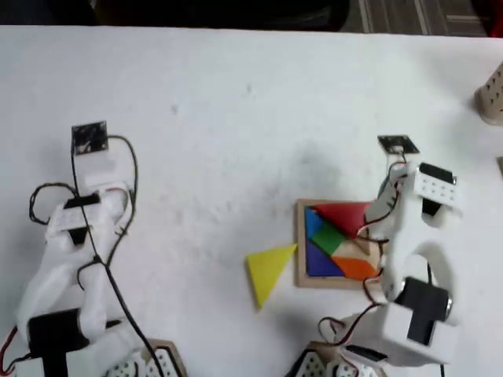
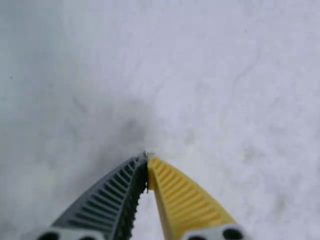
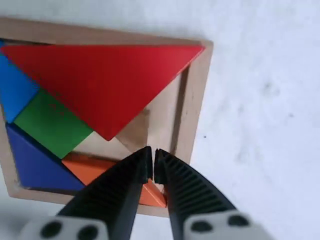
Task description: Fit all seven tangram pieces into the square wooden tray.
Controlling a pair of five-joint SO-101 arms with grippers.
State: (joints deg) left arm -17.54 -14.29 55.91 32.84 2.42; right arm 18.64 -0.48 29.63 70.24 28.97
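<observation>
The square wooden tray (image 1: pixel 300 236) lies right of the table's middle. It holds a red triangle (image 1: pixel 342 214), a green square (image 1: pixel 328 237), blue pieces (image 1: pixel 318 259) and an orange piece (image 1: pixel 357 269). A yellow triangle (image 1: pixel 267 269) lies on the table, touching the tray's left rim. My right gripper (image 3: pixel 152 156) hovers shut and empty over a bare wooden patch (image 3: pixel 157 120) beside the red triangle (image 3: pixel 100 85), near the tray's rim (image 3: pixel 192 110). My left gripper (image 2: pixel 146 159) is shut over bare white table, far left of the tray, where its arm (image 1: pixel 86 204) stands.
A beige pegged object (image 1: pixel 491 98) stands at the table's right edge. The arms' bases and cables (image 1: pixel 118 298) fill the near edge. White tabletop stretches between the two arms and toward the far side.
</observation>
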